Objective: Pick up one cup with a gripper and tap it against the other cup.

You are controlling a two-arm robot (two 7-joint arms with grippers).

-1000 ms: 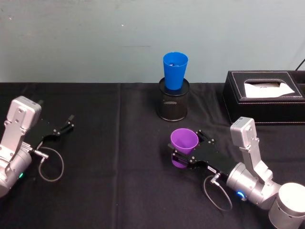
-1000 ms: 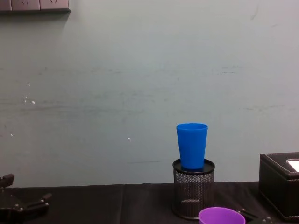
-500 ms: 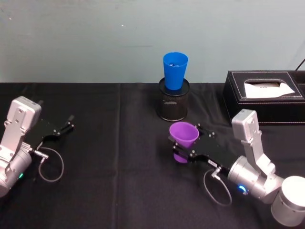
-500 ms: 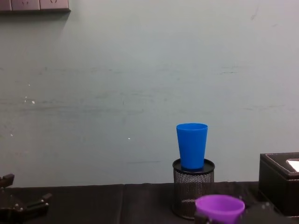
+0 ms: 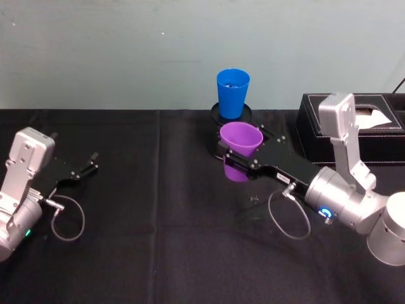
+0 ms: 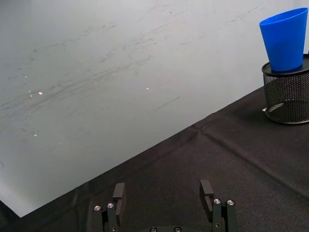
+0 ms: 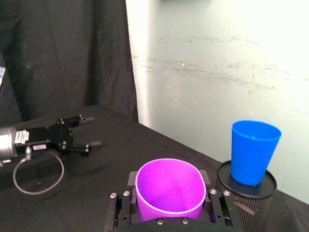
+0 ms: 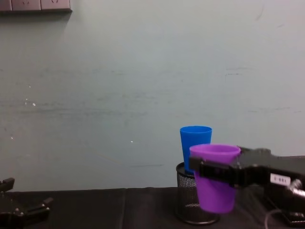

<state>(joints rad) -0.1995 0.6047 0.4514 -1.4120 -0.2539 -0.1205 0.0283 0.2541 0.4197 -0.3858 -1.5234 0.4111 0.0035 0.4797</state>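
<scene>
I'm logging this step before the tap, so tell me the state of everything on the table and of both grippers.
purple cup: lifted off the table, upright, empty, apart from the blue cup.
blue cup: upright, standing on the mesh pen holder's top.
mesh pen holder: upside down on the table.
tissue box: tissue showing at its opening.
right gripper: shut on the purple cup.
left gripper: open, empty, low at the left.

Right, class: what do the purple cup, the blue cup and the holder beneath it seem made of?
Purple cup: probably plastic, smooth, thin even-coloured wall.
Blue cup: likewise plastic, smooth, uniform colour.
Holder: black wire mesh, likely painted metal, see-through grid.
</scene>
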